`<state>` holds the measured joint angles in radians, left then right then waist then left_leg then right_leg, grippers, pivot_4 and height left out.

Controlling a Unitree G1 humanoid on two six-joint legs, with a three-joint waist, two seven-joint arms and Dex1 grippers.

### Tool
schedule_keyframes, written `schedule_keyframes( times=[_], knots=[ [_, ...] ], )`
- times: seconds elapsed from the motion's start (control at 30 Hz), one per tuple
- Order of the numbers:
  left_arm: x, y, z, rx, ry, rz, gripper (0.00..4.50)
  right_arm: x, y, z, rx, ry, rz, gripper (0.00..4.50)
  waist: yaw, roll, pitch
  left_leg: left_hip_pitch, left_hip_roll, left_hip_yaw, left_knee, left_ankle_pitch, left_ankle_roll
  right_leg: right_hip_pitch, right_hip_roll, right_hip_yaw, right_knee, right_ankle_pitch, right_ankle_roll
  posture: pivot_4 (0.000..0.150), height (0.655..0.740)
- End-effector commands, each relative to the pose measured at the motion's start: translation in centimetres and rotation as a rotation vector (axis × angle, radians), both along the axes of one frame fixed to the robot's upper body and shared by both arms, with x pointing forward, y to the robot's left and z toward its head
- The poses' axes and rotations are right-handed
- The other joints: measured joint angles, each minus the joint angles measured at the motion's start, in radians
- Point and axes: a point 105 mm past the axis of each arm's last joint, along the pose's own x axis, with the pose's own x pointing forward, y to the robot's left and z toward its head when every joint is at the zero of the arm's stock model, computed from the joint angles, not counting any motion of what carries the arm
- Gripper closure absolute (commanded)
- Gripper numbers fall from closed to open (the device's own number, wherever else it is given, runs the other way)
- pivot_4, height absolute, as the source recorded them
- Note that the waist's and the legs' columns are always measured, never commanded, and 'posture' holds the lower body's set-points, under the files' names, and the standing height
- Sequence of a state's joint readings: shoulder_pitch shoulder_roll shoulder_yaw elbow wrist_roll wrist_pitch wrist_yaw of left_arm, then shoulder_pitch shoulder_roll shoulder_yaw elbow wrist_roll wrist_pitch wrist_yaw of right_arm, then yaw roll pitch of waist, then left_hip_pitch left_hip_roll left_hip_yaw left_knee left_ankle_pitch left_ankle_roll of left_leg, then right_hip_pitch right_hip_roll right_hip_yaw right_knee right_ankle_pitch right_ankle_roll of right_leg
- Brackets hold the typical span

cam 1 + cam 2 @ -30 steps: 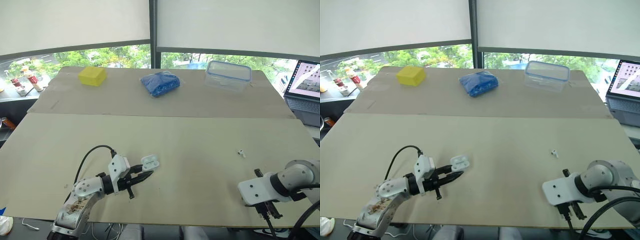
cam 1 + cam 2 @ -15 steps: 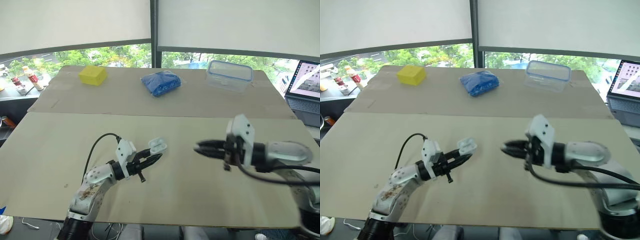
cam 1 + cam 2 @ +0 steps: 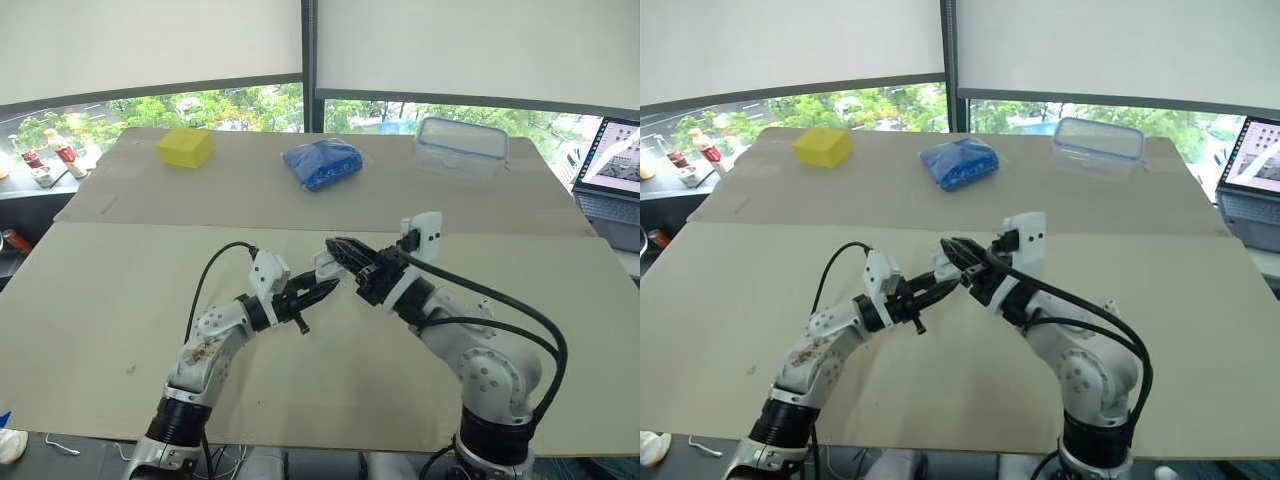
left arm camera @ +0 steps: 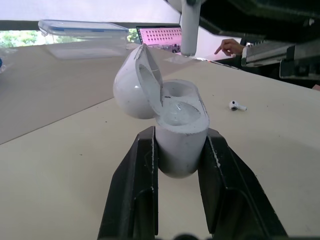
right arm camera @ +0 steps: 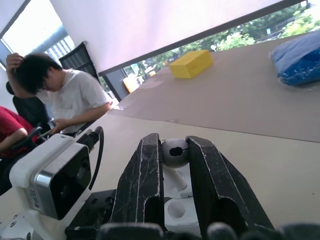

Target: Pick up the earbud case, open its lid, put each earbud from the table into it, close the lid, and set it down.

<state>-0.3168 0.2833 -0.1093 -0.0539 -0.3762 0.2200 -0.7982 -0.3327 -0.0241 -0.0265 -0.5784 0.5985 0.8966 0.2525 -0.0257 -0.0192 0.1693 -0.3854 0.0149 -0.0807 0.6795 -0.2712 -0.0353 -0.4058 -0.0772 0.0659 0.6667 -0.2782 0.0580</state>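
The left jaws are clenching the case (image 4: pixel 178 135) by its body and holding it up off the desk (image 3: pixel 90 300), near the middle, with the lid (image 4: pixel 131 87) standing hinged open. A second ago the case was sitting lower and closer to the robot. The arm has been carrying it up and forward, and it is now presenting the open sockets. One socket is looking empty from the right wrist; I cannot tell about the other.

Just right of the case, the right jaws are grasping an earbud (image 5: pixel 175 152) by its round head, stem pointing down. The earbud is hanging directly over the open case and very near it. A second ago that arm was down by the desk's near right edge, and it has been swinging across to meet the case. By my reading, the step in hand is seating this earbud: the stem is going to need lining up with its socket before the jaws let go.

Further right, another earbud (image 4: pixel 235 105) is lying on the desk, well apart from the case. That probably leaves a second pick and insertion, then closing the lid and setting the case down.

Along the far side, a yellow block (image 3: pixel 185 148), a blue bag (image 3: pixel 321 164) and a clear box (image 3: pixel 459 146) are sitting out of the way.
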Motion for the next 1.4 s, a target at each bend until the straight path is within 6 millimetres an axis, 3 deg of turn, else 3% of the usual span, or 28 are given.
schedule_keyframes(
  times=[0.03,0.4,0.9,0.97,1.13,1.27,1.4],
  knots=[
    [0.1,-0.4,1.2,-0.007,-0.057,-0.017,3.91,-0.1,0.3,0.8,0.023,-0.064,-0.018,4.14,-0.007,0.000,0.000,0.000,0.000,0.000,0.000,0.000,0.000,0.000,0.000,0.000,0.000,0.000,0.000,0.150,0.6995],
    [0.4,-0.4,1.3,0.002,-0.066,-0.023,3.91,0.1,1.2,-1.2,-0.036,-0.071,-0.033,4.14,-0.016,0.000,0.000,0.000,0.000,0.000,0.000,0.000,0.000,0.000,0.000,0.000,0.000,0.000,0.000,0.150,0.6995],
    [0.5,-0.3,1.6,0.005,-0.072,-0.022,3.91,0.0,1.5,-2.1,-0.107,-0.129,-0.044,4.14,-0.017,0.000,0.000,0.000,0.000,0.000,0.000,0.000,0.000,0.000,0.000,0.000,0.000,0.000,0.000,0.150,0.6995],
    [0.4,-0.3,1.6,0.008,-0.073,-0.024,3.91,-0.1,1.3,-1.6,-0.098,-0.144,-0.053,3.07,-0.017,0.000,0.000,0.000,0.000,0.000,0.000,0.000,0.000,0.000,0.000,0.000,0.000,0.000,0.000,0.150,0.6995],
    [0.2,0.0,1.1,0.017,-0.066,-0.015,3.91,-1.2,-0.5,-0.4,-0.104,-0.162,-0.060,1.40,-0.014,0.000,0.000,-0.001,0.000,0.000,0.000,0.000,0.000,0.000,0.000,0.000,-0.001,0.000,0.000,0.150,0.6995],
    [0.1,0.2,0.8,0.021,-0.056,-0.008,3.91,-3.0,-3.0,0.2,-0.180,-0.194,-0.051,1.36,-0.011,0.000,0.000,-0.001,0.000,0.000,0.000,0.000,0.000,0.000,-0.001,0.000,-0.002,0.000,0.000,0.150,0.6995],
    [0.0,0.5,0.4,0.032,-0.053,0.001,3.91,-4.2,-6.9,0.6,-0.325,-0.252,-0.127,1.36,-0.012,0.000,0.000,-0.001,0.000,0.000,0.000,0.000,0.000,0.001,0.000,0.000,-0.002,0.000,0.000,0.150,0.6995]
  ],
)
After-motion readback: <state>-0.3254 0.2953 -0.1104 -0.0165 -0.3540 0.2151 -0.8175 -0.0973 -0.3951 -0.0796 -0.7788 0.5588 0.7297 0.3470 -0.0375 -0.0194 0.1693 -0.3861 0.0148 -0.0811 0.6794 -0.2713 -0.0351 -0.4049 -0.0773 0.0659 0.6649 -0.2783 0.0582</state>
